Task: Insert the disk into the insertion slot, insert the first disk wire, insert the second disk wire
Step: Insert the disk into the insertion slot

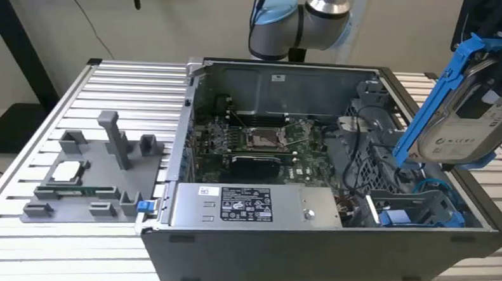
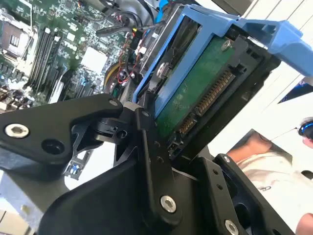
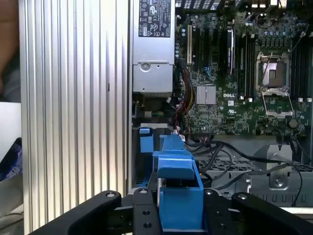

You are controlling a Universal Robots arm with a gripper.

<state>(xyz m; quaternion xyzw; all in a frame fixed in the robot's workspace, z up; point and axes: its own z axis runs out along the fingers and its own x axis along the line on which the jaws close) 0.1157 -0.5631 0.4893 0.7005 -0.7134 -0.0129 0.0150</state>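
The disk [image 1: 467, 124], a silver-grey drive in a bright blue carrier, hangs tilted on edge above the open case's corner on the exterior view's right. My gripper [image 3: 178, 203] is shut on it, with black fingers [image 3: 142, 215] clamping the blue carrier on both sides. In the second wrist view the disk's green circuit board [image 2: 195, 93] and its connector row face the camera. The insertion slot [image 1: 417, 208], a grey sheet-metal bay with a blue plastic piece [image 1: 400, 217] inside, lies below the disk. Loose black wires [image 3: 230, 156] and a blue cable [image 1: 431, 184] lie beside the bay.
The open computer case holds a motherboard [image 1: 260, 144] and a grey labelled power-supply box [image 1: 248, 206]. A grey fixture [image 1: 97, 172] with small parts stands on the slatted table [image 1: 26, 232] at the exterior view's left. A person's hand [image 2: 254, 152] is near the table's edge.
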